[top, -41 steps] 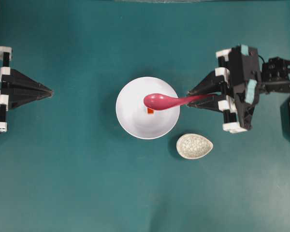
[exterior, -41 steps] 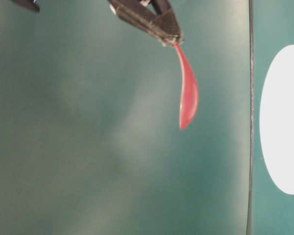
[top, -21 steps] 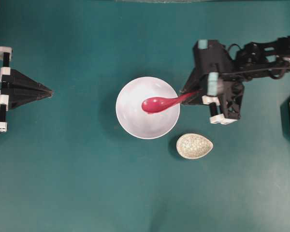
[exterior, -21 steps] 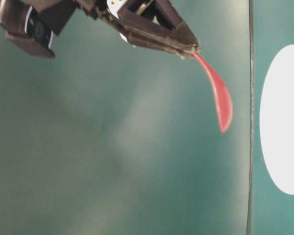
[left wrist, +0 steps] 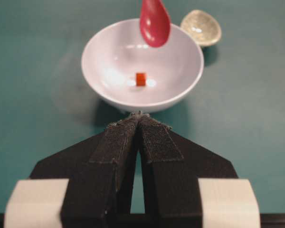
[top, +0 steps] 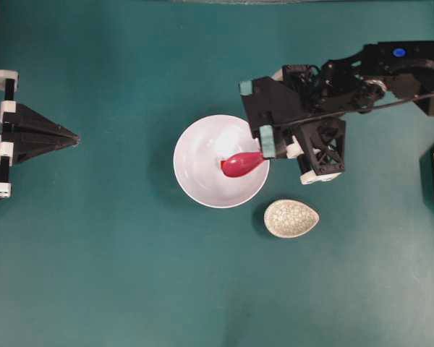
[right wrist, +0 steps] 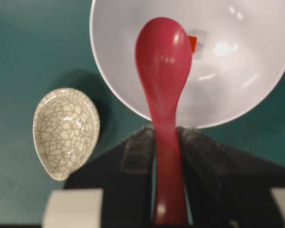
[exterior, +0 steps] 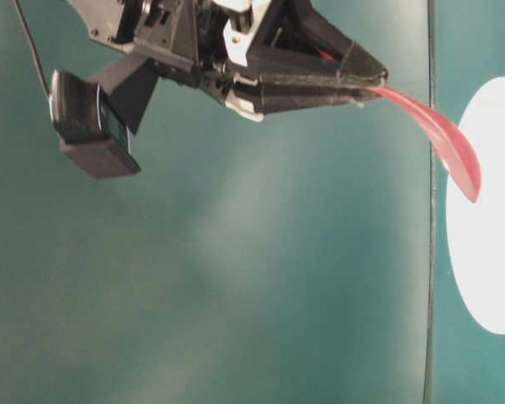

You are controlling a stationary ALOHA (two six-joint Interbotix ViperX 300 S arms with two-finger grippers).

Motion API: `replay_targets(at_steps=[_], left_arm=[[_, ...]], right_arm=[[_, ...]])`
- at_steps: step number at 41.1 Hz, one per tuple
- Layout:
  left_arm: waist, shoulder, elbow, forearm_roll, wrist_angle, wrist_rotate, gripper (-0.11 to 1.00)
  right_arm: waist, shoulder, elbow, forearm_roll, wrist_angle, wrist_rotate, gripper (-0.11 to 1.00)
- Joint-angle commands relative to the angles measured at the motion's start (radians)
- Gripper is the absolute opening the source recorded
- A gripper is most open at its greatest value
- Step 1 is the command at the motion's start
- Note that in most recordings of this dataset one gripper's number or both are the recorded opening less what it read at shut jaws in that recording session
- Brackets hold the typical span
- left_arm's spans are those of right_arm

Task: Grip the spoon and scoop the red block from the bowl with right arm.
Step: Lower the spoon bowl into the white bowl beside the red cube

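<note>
A tiny red block (left wrist: 140,79) is sitting at the bottom of a white bowl (top: 195,181), near the middle. From overhead only a sliver of it is showing (top: 223,165), peeking out at the left edge of the spoon's scoop.

A glossy pink spoon (top: 242,164) is hanging above the right half of the bowl, scoop pointing toward the bowl's middle and tilting downward. In the table-level view the spoon (exterior: 438,135) is sloping down from the fingertips toward the bowl (exterior: 488,278). In the left wrist view the scoop (left wrist: 155,21) is hovering over the far rim, apart from the block.

The right gripper (right wrist: 167,142) is pinching the spoon's handle between its two black padded fingers (right wrist: 137,152), which are pressing against the handle from either side. The right arm (top: 362,76) is reaching in from the upper right, its wrist bending down over the bowl's right rim.

A speckled beige oval dish (top: 291,218) is resting just beside the bowl, to its lower right, not touching it.

The left gripper (top: 72,136) is parked at the far left edge, well apart from the bowl, its fingers (left wrist: 121,142) pressing together and holding nothing.

Everything is sitting on a flat, plain teal tabletop (top: 130,275) filling the whole overhead view. A thin dark strip is running along its left edge. Nothing of the room beyond is showing.
</note>
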Motion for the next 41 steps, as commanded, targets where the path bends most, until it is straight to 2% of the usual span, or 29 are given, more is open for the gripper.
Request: replay_targets(at_steps=[1,14,20,32,41], left_arm=[[0.002,0.008,-0.011,0.003,-0.002,-0.002,0.0],[0.002,0.009,-0.011,0.003,0.0,-0.002,0.0],[0.002,0.009,-0.011,0.003,0.0,-0.002,0.0],[0.002,0.008,-0.009,0.003,0.0,-0.002,0.0],[0.002,0.008,-0.011,0.003,0.0,0.0,0.0]], right_arm=[[-0.002,0.006,-0.051,-0.015,0.026,0.025,0.24],[-0.002,0.081,-0.156,-0.091,0.156,0.184,0.24],[-0.002,0.118,-0.212,-0.117,0.221,0.232,0.24],[-0.002,0.176,-0.247,-0.118,0.284,0.236,0.24],[0.002,0.204,-0.245,-0.118,0.284,0.229,0.24]])
